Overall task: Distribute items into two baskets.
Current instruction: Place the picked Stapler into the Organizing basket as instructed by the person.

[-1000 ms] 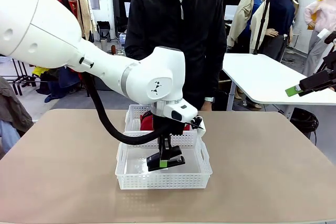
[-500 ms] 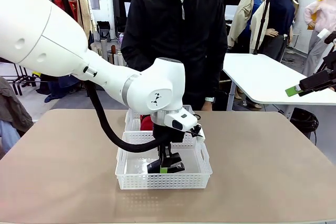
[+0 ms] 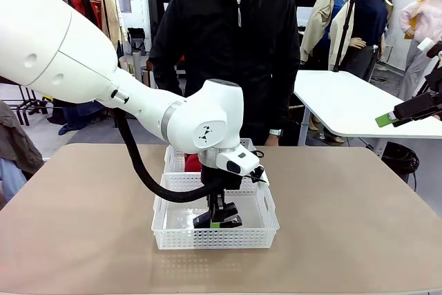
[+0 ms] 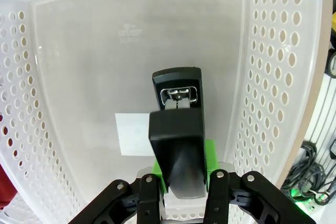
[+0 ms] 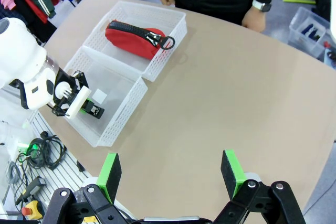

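Pouch (image 5: 135,38): lying in far basket (image 5: 176,22), done. Stapler (image 4: 177,129): my left gripper (image 4: 181,174) is clamping it inside near basket (image 4: 273,77); release remaining. Right gripper (image 5: 170,178): gaping wide, empty.

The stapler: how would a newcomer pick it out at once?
Two white baskets sit mid-table; take the near basket, on the robot's side. Inside, the left gripper clamps the stapler: a slim black bar, unlike the red pouch lying in the far basket.

Front view and right wrist view share both baskets (image 3: 215,238).
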You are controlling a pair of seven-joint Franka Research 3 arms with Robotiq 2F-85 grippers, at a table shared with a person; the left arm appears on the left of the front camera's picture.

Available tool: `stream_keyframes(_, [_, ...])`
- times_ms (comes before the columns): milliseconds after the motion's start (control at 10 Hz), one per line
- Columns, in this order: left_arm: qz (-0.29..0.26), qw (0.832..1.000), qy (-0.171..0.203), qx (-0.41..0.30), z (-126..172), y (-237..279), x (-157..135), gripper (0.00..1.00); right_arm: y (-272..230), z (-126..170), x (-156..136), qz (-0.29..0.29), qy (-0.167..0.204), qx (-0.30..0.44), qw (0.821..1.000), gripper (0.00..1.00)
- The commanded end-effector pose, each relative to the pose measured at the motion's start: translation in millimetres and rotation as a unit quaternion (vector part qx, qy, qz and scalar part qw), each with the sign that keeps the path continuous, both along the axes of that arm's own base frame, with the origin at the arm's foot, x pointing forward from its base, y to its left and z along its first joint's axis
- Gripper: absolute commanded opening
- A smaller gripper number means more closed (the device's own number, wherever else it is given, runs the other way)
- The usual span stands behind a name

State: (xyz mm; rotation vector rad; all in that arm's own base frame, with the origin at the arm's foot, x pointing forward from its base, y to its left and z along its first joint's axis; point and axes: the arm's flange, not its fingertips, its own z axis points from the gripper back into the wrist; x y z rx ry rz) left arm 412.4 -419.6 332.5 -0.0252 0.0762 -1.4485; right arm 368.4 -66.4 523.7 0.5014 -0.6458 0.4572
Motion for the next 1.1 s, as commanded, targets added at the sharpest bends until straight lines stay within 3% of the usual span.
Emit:
stream_keyframes(0, [0.014,1.000,0.000,-0.011,9.1,8.0,0.5,0.73,0.4,0.6,0.0,0.000,-0.001,0.001,1.000,1.00])
stream_keyframes(100, [0.017,1.000,-0.004,-0.016,16.9,11.2,2.5,0.93,0.4,0.6,0.0,0.000,-0.001,0.001,1.000,1.00])
stream_keyframes(200, [0.022,0.999,-0.007,-0.027,26.9,13.6,4.5,1.00,0.4,0.6,0.0,0.000,-0.001,0.001,1.000,1.00])
stream_keyframes(500, [0.042,0.998,-0.008,-0.052,53.7,24.8,7.1,1.00,0.4,0.6,0.0,0.000,-0.001,0.001,1.000,1.00])
stream_keyframes(1000, [0.041,0.998,-0.014,-0.041,48.2,13.1,14.5,1.00,0.4,0.6,0.0,0.000,-0.001,0.001,1.000,1.00])
